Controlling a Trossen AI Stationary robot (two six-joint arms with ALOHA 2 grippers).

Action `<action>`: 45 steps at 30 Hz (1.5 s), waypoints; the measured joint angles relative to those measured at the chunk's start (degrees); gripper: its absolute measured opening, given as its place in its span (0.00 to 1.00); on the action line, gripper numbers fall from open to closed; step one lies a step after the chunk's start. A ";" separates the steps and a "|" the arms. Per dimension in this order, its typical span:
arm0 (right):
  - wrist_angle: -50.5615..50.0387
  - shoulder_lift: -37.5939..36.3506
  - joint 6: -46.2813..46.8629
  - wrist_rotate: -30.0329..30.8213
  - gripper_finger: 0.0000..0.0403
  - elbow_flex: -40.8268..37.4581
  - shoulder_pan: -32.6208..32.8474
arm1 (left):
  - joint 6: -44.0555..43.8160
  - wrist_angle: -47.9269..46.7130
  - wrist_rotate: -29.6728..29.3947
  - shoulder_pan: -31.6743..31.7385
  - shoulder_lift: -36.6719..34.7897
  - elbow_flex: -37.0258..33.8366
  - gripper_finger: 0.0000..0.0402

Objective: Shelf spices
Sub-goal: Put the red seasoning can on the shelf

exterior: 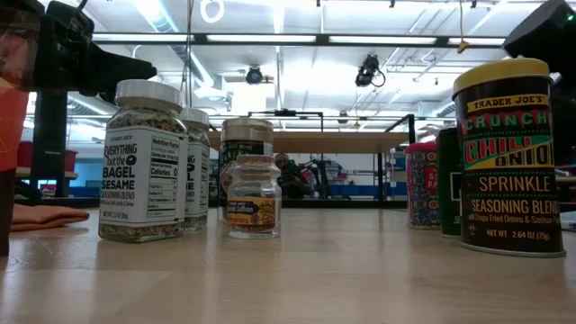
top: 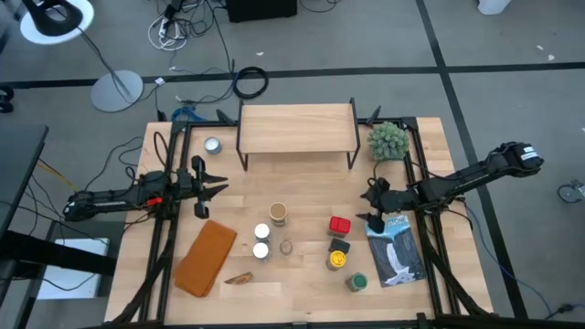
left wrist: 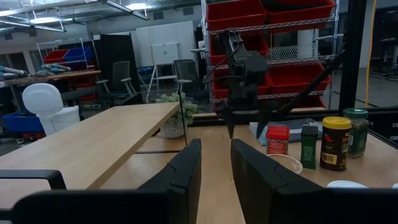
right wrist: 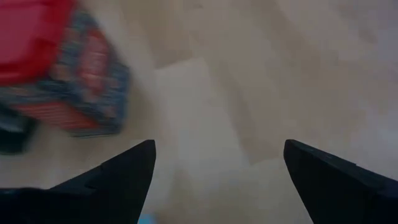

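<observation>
The shelf (top: 297,128), a light wooden top on thin black legs, stands at the table's far middle. The spices stand on the table in front of it: a tan-topped jar (top: 278,214), two white-topped jars (top: 261,240), a small clear jar (top: 286,247), a red tin (top: 340,225), a yellow-topped tin (top: 338,260) and a green-topped jar (top: 356,281). My right gripper (top: 370,206) hangs open just right of the red tin (right wrist: 62,74), tipped downward, with only bare table between its fingers. My left gripper (top: 218,184) waits at the table's left, level, slightly open (left wrist: 216,146) and holding nothing.
An orange cloth (top: 206,259) lies at the near left. A flat silver tin (top: 213,144) sits left of the shelf, a spiky green plant ball (top: 388,139) right of it. A blue-and-white packet (top: 396,251) lies under the right arm. Black frame rails (top: 164,228) run along both sides.
</observation>
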 joint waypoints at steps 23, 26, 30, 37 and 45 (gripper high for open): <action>-2.51 19.07 -1.48 10.84 0.88 15.92 16.20 | -0.01 0.00 0.00 0.01 0.00 0.01 0.23; -3.94 22.68 -1.45 10.89 0.88 19.33 15.26 | 0.00 0.00 0.00 0.00 0.00 0.00 0.23; -4.00 26.62 0.45 10.37 0.88 22.43 13.93 | -0.02 0.00 0.00 0.01 0.00 0.00 0.23; -4.22 30.85 4.58 5.34 0.88 27.52 12.45 | -0.01 0.00 0.00 0.02 0.00 0.00 0.23; -16.56 35.55 10.55 4.59 0.88 37.10 9.85 | -0.01 0.00 0.00 0.02 0.00 0.01 0.23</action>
